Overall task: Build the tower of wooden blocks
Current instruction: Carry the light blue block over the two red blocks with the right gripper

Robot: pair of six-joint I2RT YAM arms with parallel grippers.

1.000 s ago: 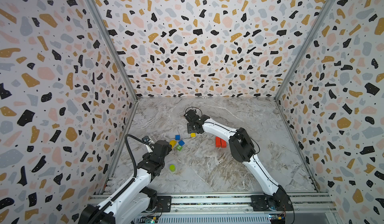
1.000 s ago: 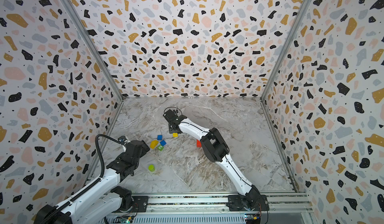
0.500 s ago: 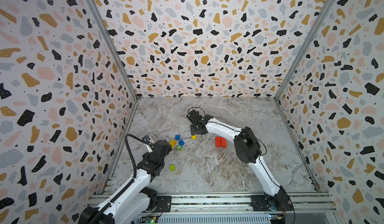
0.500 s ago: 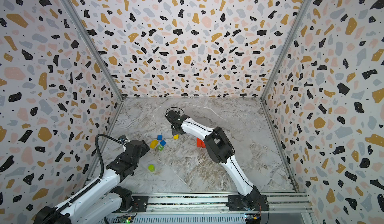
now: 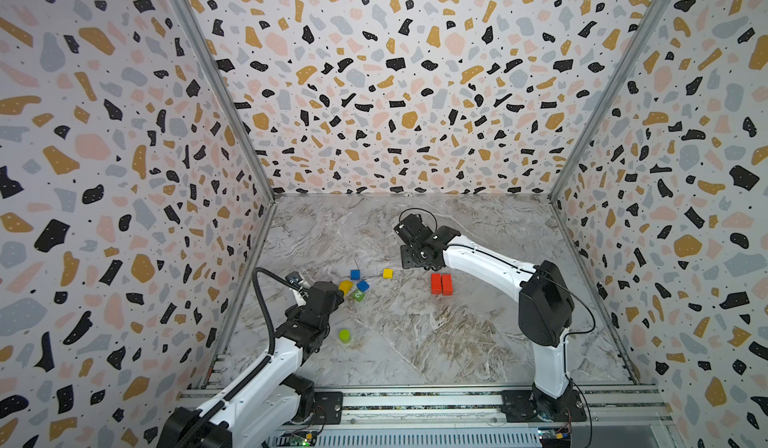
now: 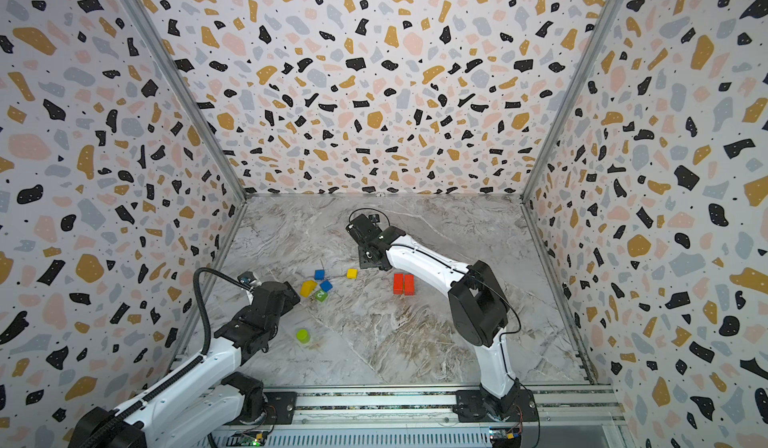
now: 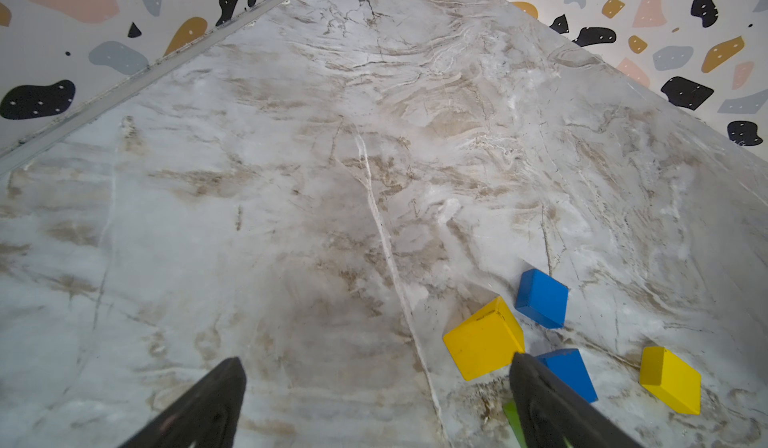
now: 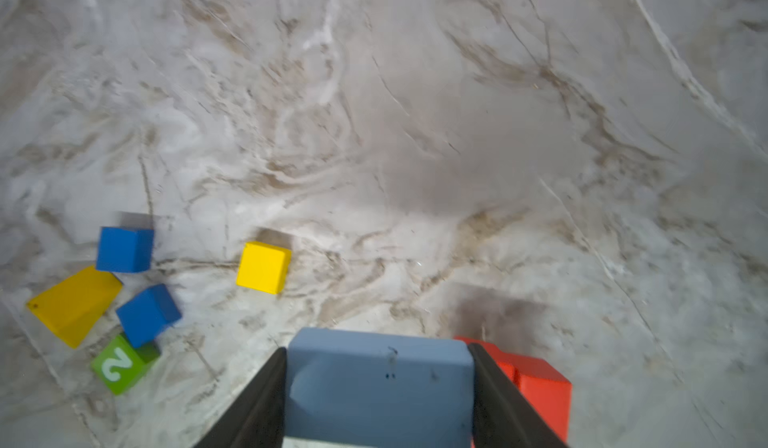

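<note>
My right gripper (image 8: 378, 350) is shut on a light blue block (image 8: 380, 387), hovering just beside two red blocks (image 8: 536, 387) that lie side by side (image 5: 441, 284). In both top views that gripper (image 5: 411, 259) hides the light blue block. Loose wood blocks lie to the left: a yellow cube (image 5: 387, 273), two blue cubes (image 5: 355, 274) (image 5: 363, 286), a yellow bar (image 5: 345, 287), a green cube marked 2 (image 5: 358, 296) and a lime cylinder (image 5: 344, 335). My left gripper (image 7: 374, 360) is open and empty, one finger beside the yellow bar (image 7: 482, 342). No wood block tower is in view.
Patterned walls close the marble floor (image 5: 415, 342) on three sides. A metal rail (image 5: 415, 400) with both arm bases runs along the front edge. The right arm's elbow (image 5: 544, 304) stands high right of the red blocks.
My right gripper has moved to the right with the light blue block, away from the yellow cube and toward the red blocks. The left arm has stayed still.
</note>
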